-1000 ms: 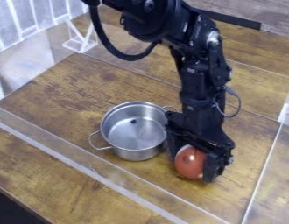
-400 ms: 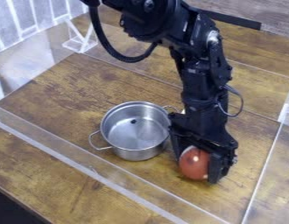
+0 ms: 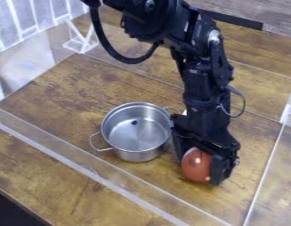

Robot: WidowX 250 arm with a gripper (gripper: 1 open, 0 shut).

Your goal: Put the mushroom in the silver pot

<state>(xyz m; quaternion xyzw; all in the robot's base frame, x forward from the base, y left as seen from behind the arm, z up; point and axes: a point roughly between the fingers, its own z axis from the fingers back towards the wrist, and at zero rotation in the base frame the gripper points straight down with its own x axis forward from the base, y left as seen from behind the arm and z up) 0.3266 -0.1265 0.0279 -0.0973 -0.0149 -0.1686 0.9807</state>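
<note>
Beside the silver pot [image 3: 136,131], my fingers [image 3: 200,165] stand apart around the mushroom [image 3: 194,162]. It looks light, rigid, slick; I'd squeeze its cap sides.

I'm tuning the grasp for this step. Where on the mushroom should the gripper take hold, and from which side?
Grip the mushroom across its rounded reddish cap, coming from above. The cap is the only part showing; its stem is hidden. The open gripper already points down with its jaws either side of it, and the silver pot stands close on the left, so a sideways approach looks cramped.
</note>
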